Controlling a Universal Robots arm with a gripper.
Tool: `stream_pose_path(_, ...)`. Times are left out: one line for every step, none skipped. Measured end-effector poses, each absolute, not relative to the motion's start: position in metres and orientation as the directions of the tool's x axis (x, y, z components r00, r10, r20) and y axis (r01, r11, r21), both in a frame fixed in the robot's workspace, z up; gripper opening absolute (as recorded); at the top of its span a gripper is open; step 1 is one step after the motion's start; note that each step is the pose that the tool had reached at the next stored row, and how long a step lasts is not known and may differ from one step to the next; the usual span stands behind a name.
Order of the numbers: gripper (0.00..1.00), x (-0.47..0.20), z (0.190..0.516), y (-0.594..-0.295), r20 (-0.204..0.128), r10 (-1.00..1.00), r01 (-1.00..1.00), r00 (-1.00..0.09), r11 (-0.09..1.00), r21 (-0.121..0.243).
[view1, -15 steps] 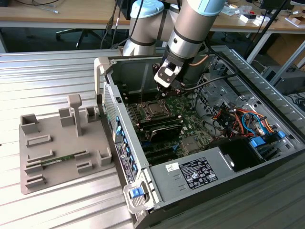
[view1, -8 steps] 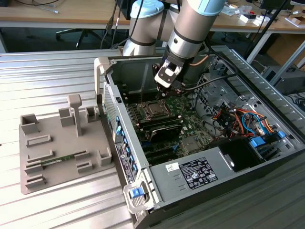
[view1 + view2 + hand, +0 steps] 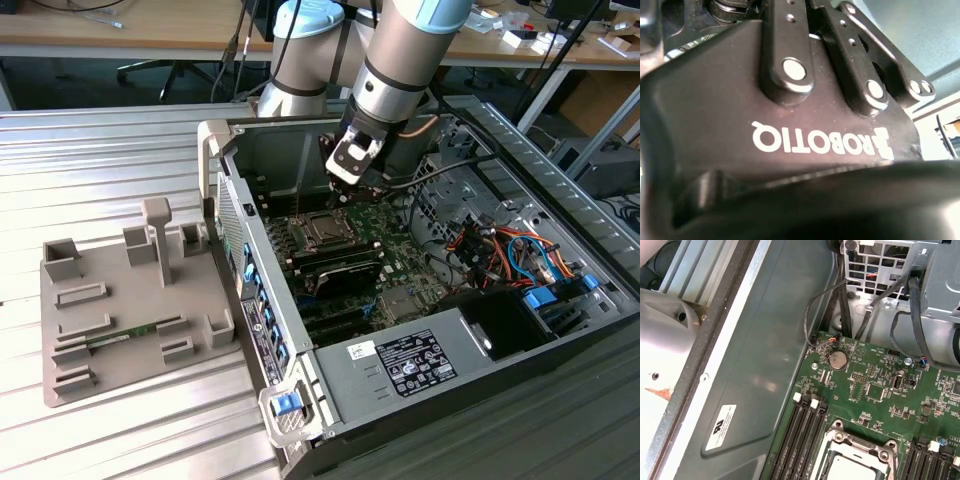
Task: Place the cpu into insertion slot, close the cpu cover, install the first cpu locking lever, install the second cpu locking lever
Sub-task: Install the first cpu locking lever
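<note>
Hand (image 3: 345,180), open/shut can't tell, hangs just above insertion slot (image 3: 322,232) mid-frame, prob. for socket access; cpu (image 3: 852,471) sits inside.

Ribbed metal table (image 3: 100,150) bearing computer case (image 3: 290,150), grey tray (image 3: 120,330).

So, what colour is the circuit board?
The board is green, clearest in the first wrist view.

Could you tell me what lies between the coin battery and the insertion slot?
Only green circuit board with tiny components, in the first wrist view.
</note>
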State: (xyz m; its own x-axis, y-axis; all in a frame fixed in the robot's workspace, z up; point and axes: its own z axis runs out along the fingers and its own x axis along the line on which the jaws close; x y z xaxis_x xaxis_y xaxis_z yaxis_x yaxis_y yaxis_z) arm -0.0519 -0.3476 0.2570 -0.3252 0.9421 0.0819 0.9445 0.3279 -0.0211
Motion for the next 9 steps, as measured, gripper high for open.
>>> stream_pose_path(0.11, -0.0519, 0.2571, -0.3476, 0.082, 0.941, 0.943, -0.329, 0.332, -0.021)
stream_pose_path(0.11, -0.0519, 0.2571, -0.3476, 0.082, 0.94, 0.942, -0.332, 0.334, -0.021)
stream_pose_path(0.11, -0.0519, 0.2571, -0.3476, 0.082, 0.938, 0.941, -0.336, 0.338, -0.021)
stream_pose_path(0.11, -0.0519, 0.257, -0.3476, 0.082, 0.938, 0.94, -0.338, 0.341, -0.021)
stream_pose_path(0.11, -0.0519, 0.2571, -0.3476, 0.082, 0.937, 0.939, -0.341, 0.343, -0.021)
stream_pose_path(0.11, -0.0519, 0.2571, -0.3476, 0.082, 0.936, 0.938, -0.343, 0.346, -0.021)
stream_pose_path(0.11, -0.0519, 0.2571, -0.3476, 0.082, 0.935, 0.937, -0.345, 0.348, -0.021)
stream_pose_path(0.11, -0.0519, 0.2571, -0.3476, 0.082, 0.934, 0.936, -0.348, 0.35, -0.021)
stream_pose_path(0.11, -0.0519, 0.2571, -0.3476, 0.082, 0.933, 0.935, -0.35, 0.353, -0.021)
